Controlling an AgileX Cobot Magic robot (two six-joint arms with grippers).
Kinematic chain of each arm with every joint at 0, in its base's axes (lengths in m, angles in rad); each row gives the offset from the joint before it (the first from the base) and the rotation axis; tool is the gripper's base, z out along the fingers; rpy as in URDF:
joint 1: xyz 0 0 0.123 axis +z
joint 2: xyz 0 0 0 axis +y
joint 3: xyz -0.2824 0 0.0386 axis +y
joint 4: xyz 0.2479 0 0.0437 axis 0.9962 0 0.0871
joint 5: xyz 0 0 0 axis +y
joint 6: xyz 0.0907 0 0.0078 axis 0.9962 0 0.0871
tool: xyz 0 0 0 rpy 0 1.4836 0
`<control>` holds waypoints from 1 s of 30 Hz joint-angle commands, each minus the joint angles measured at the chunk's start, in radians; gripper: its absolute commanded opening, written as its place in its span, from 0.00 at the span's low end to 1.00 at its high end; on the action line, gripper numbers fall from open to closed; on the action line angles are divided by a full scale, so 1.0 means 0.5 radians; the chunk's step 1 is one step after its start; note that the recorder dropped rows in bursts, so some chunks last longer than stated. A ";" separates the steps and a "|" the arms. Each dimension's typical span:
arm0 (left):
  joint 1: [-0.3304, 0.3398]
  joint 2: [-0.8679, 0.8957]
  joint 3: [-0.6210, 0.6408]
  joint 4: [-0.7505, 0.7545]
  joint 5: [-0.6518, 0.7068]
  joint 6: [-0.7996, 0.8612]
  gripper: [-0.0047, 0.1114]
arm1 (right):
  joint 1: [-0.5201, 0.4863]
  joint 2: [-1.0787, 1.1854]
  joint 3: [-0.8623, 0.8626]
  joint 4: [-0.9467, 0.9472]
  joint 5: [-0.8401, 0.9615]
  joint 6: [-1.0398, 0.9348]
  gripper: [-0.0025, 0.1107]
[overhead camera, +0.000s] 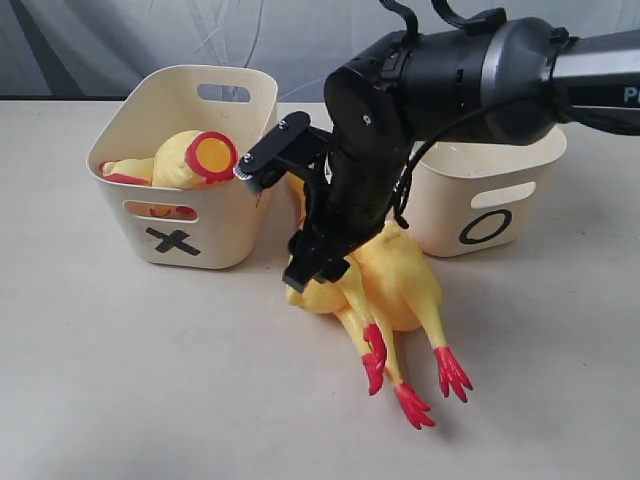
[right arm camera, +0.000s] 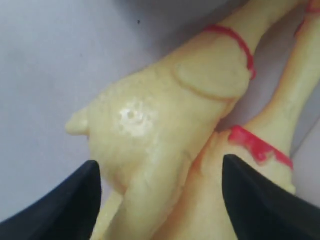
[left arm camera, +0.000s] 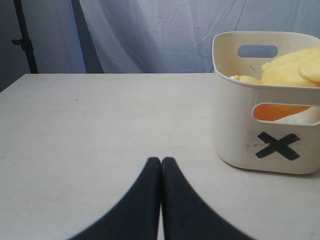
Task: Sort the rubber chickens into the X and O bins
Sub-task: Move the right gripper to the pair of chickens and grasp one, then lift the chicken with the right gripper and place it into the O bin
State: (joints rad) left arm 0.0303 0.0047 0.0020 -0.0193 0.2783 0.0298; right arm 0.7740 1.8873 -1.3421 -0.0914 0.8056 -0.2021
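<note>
**Right jaws spread over the chicken pile beside the X bin**

The X bin (overhead camera: 228, 205) stands on the pale worktop (overhead camera: 120, 390), its black X facing the exterior camera. Inside it lies the headless chicken body (overhead camera: 175, 160), with its red-rimmed hole (overhead camera: 213, 155) raised just above the rim on the side towards the O bin (overhead camera: 520, 215). A further yellow and red piece (overhead camera: 122, 172) lies in the X bin next to that body; which part of a chicken it is cannot be told.

The O bin is well apart from the X bin, on the far side of the right arm. The arm passes over its opening and hides what is inside.

Between the X bin and the O bin, closer to the camera than either, two whole chickens (overhead camera: 400, 285) lie in a heap on the worktop. They touch each other, and their red feet (overhead camera: 412, 405) point away from the X bin, towards the camera.

The right gripper (overhead camera: 318, 268) comes down on the edge of this heap nearest the X bin. In the right wrist view its jaws are spread, one finger (right arm camera: 75, 205) on either side of a yellow chicken body (right arm camera: 150, 135). Whether the fingers touch the rubber cannot be told.

The left gripper (left arm camera: 161, 167) is well above bare worktop in front of the X bin, with a gap between it and the X-marked wall. Its jaws are pressed together with nothing between them.
</note>
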 commanded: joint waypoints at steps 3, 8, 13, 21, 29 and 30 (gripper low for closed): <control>-0.009 -0.009 -0.004 0.012 -0.019 -0.006 0.04 | -0.011 0.118 0.007 0.010 -0.121 0.041 0.59; -0.009 -0.009 -0.004 0.012 -0.019 -0.006 0.04 | -0.011 0.298 0.007 0.143 -0.191 0.153 0.59; -0.009 -0.009 -0.004 0.012 -0.019 -0.006 0.04 | -0.011 0.432 0.007 0.203 -0.081 0.206 0.46; -0.009 -0.009 -0.004 0.012 -0.019 -0.006 0.04 | -0.011 0.392 -0.006 -0.071 0.339 0.307 0.01; -0.009 -0.009 -0.004 0.012 -0.019 -0.006 0.04 | -0.011 0.015 -0.006 -0.100 0.357 0.311 0.01; -0.009 -0.009 -0.004 0.012 -0.019 -0.006 0.04 | -0.011 -0.042 -0.006 -0.139 0.357 0.326 0.01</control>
State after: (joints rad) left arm 0.0303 0.0047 0.0020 -0.0193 0.2783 0.0298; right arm 0.7777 1.9413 -1.3481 -0.1119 0.9457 -0.0447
